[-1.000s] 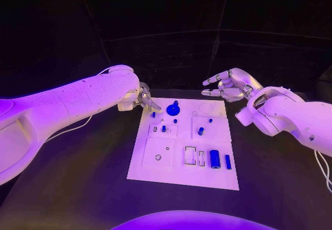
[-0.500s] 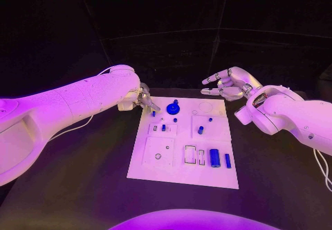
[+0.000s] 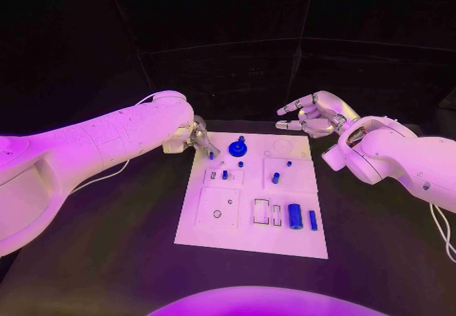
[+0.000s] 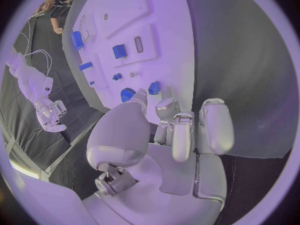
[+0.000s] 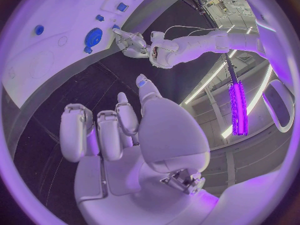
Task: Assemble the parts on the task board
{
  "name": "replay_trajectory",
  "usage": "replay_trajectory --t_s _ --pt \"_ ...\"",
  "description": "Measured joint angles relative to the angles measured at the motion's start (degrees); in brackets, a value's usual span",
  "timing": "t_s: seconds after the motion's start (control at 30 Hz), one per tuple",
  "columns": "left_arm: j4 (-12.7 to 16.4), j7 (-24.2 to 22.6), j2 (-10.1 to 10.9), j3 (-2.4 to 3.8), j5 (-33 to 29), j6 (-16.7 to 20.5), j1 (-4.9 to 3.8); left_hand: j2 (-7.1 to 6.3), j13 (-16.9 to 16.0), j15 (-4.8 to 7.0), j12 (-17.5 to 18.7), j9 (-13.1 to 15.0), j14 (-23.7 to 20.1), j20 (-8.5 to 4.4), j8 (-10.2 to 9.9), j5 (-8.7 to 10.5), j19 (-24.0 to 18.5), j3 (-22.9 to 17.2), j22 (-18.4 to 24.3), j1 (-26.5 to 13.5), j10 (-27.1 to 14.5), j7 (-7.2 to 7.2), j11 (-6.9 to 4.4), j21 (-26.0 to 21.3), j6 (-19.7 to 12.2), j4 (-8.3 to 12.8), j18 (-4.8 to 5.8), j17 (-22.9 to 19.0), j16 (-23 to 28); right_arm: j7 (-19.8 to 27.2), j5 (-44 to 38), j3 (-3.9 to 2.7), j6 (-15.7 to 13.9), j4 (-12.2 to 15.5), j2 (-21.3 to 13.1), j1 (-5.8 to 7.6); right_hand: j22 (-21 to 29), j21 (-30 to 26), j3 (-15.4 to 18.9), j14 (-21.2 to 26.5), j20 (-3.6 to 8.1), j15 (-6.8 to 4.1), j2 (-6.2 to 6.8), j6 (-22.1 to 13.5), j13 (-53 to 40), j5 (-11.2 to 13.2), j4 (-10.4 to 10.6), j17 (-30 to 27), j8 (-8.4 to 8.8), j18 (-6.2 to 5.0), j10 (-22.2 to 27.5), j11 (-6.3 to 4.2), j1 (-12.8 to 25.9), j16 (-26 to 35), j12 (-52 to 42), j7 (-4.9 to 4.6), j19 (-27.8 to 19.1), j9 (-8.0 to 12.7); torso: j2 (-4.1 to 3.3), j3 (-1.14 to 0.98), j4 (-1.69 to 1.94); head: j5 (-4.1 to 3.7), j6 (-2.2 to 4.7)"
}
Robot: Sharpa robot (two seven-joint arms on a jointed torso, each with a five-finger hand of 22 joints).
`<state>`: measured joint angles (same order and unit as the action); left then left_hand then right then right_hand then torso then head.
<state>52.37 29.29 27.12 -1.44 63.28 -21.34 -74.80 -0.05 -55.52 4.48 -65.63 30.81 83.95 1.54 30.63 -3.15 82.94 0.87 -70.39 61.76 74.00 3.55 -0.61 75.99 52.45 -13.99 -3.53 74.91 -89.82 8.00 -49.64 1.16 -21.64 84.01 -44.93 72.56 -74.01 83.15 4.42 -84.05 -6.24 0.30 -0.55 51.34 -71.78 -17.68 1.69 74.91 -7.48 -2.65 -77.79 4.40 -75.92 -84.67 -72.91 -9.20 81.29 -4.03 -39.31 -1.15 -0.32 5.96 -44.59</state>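
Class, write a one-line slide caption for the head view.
Both hands hover at the far end of the white task board: left hand by its far-left corner, right hand raised beyond it, holding nothing.

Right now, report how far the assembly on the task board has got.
Early stage. Done: a few small blue parts stand upright on the task board, such as one peg. In hand: nothing is held; the left hand reaches over the board's far left corner, and the right hand hovers beyond it. Left: the blue cylinder and bar lie loose.
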Motion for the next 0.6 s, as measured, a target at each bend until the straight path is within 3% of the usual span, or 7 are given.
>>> replay_trajectory --t_s 0.33,0.47,0.6 --pt "0.1 -0.3 0.0 -0.03 0.0 0.0 0.06 0.87 0.0 0.0 0.0 -0.5 0.0 0.0 0.0 0.0 0.0 0.7 -0.3 1.9 0.0 -0.2 0.0 0.0 0.6 0.7 0.0 0.0 0.0 0.0 0.0 0.0 0.0 0.0 0.0 0.0 0.0 0.0 0.0 0.0 0.0 0.0 0.0 0.0 0.0 0.0 0.0 0.0 0.0 0.0 0.0 0.0 0.0 0.0 0.0 0.0 0.0 0.0 0.0 -0.02 0.03 -0.01 -0.12" --pt "0.1 -0.4 0.0 -0.04 0.0 0.0 0.06 1.79 0.1 0.0 0.0 -0.8 0.0 0.0 0.0 0.0 0.0 0.7 -0.3 3.5 0.0 -0.08 0.0 0.0 0.9 1.4 0.0 0.0 0.0 0.0 0.0 0.0 0.1 0.0 0.0 0.0 0.0 0.0 0.0 0.0 0.0 0.0 0.0 0.0 0.0 0.0 0.0 0.0 0.0 0.0 0.0 0.0 0.0 0.0 0.0 0.0 0.0 0.0 0.0 -0.01 0.03 -0.01 -0.11" --pt "0.1 -0.6 0.0 -0.04 -0.1 0.2 0.06 3.54 0.2 0.0 0.0 -1.1 0.0 0.0 -0.4 0.0 0.0 -0.7 -0.3 6.3 -0.2 -0.08 -0.21 0.0 0.9 3.1 0.0 0.0 0.0 0.0 0.0 0.0 0.1 -0.1 0.1 0.0 0.0 0.0 0.0 0.0 0.0 0.0 0.0 0.0 0.1 0.0 0.0 0.0 0.0 0.0 0.0 0.0 0.0 0.0 0.0 0.0 0.0 0.0 0.0 -0.01 0.03 0.01 -0.08"
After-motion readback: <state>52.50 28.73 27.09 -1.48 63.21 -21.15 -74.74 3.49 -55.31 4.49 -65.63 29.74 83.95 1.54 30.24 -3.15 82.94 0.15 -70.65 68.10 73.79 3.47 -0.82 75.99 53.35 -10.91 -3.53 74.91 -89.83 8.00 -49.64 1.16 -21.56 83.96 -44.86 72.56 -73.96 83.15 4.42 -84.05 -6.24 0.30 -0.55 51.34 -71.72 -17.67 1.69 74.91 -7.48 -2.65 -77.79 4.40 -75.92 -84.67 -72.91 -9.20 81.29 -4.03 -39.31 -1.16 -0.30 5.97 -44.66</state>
